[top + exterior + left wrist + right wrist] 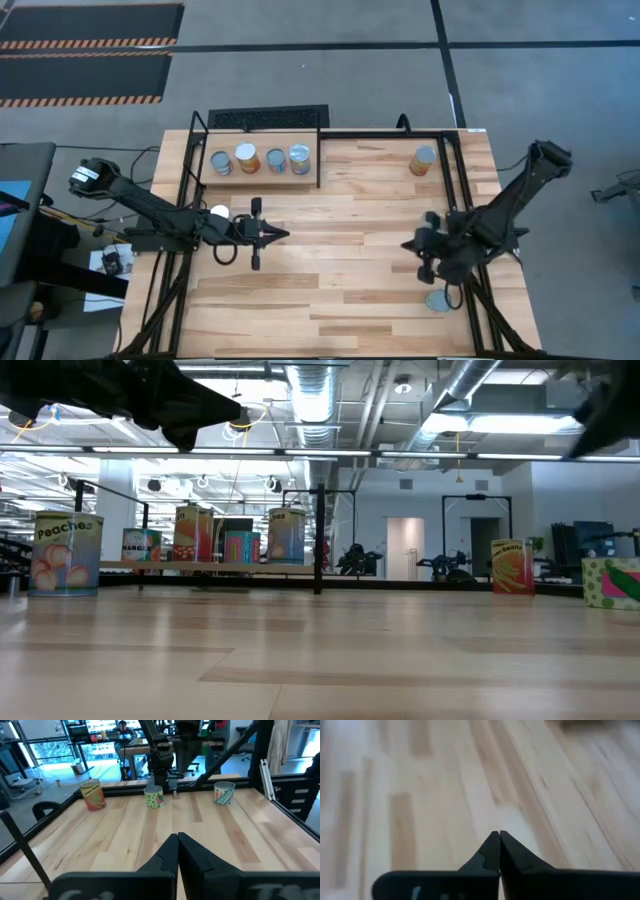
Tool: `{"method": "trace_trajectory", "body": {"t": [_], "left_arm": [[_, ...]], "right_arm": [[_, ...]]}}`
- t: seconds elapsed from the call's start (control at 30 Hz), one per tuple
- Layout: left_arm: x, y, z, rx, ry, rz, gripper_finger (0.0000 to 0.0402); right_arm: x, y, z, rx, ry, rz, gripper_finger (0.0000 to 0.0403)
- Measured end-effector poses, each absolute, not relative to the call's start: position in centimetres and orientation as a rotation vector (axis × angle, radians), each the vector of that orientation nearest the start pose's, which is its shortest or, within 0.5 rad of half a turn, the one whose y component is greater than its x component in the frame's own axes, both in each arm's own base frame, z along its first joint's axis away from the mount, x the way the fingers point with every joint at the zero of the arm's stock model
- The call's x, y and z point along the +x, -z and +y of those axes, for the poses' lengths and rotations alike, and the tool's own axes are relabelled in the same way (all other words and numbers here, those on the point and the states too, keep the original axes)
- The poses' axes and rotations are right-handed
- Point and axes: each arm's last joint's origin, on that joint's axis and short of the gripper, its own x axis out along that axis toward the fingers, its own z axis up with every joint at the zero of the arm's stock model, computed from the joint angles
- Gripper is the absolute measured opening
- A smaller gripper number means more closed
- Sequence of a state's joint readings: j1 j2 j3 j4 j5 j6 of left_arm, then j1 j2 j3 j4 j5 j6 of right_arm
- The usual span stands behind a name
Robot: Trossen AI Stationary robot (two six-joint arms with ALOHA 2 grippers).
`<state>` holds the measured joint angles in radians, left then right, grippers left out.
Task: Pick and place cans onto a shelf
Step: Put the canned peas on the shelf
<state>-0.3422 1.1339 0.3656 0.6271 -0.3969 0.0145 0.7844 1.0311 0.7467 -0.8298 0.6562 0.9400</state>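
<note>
Shelf (262, 180), upper left of high view: four cans (260, 159) in a row. One can (423, 160) upper right, another (438, 300) lower right. Left gripper (280, 234) and right gripper (408, 244): fingers together, empty, above the table (350, 290).

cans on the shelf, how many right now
4, in a row on the shelf: grey-lidded, orange, and two bluish. None looks hidden.
</note>
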Motion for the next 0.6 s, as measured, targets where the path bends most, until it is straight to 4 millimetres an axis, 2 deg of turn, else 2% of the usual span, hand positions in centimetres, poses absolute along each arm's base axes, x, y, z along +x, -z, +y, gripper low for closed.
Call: {"method": "trace_trajectory", "body": {"t": [0.1,0.23,0.37,0.6], "left_arm": [[21.1,-20.2,-6.3,0.066,-0.053,0.134,0.0],[21.1,-20.1,-6.3,0.06,-0.053,0.14,0.0],[21.1,-20.2,-6.4,0.054,-0.01,0.139,0.0],[21.1,-20.1,-6.5,0.052,0.023,0.144,0.0]], "right_arm": [[12.9,-24.1,10.9,0.181,0.379,0.903,0.0047],[12.4,-23.4,10.2,0.178,0.516,1.043,0.0084],[12.8,-22.7,9.6,0.191,0.615,1.138,0.0125],[14.5,-21.6,8.1,0.199,0.672,1.263,0.0184]]}}
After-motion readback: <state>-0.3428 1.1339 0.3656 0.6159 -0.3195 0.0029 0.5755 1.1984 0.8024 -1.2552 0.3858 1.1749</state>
